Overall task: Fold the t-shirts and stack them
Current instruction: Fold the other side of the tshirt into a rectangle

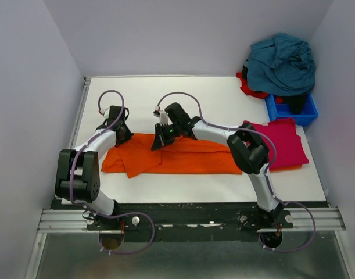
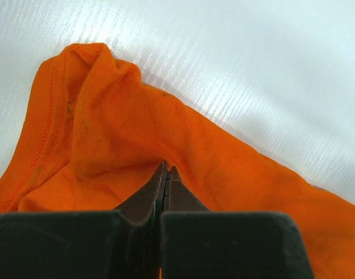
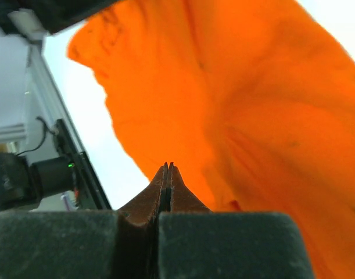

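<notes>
On the left side of the table (image 1: 223, 96), my left gripper (image 1: 121, 135) sits low at the far left corner of the orange t-shirt (image 1: 189, 160). From its wrist camera I see the jaws pressed tight together with a ridge of orange cloth gathered right at the tips, so I read it as pinching that hemmed edge. The shirt itself lies flat across the middle of the table, its long side running left to right, with a flap on the left end doubled over the near edge. Further along the same far edge, my right gripper (image 1: 160, 141) is also clenched. Its wrist view shows the tips closed and orange fabric lying below them and filling most of the frame, with no grip on the cloth. To the right of the orange shirt, the magenta-red t-shirt (image 1: 286, 142) rests folded into a neat rectangle, with the right arm's elbow over its left edge. At the far right corner, the teal-blue t-shirt (image 1: 282, 61) is heaped crumpled on the small blue bin (image 1: 280, 111), and a red t-shirt (image 1: 248, 87) pokes out beneath it on the left.
</notes>
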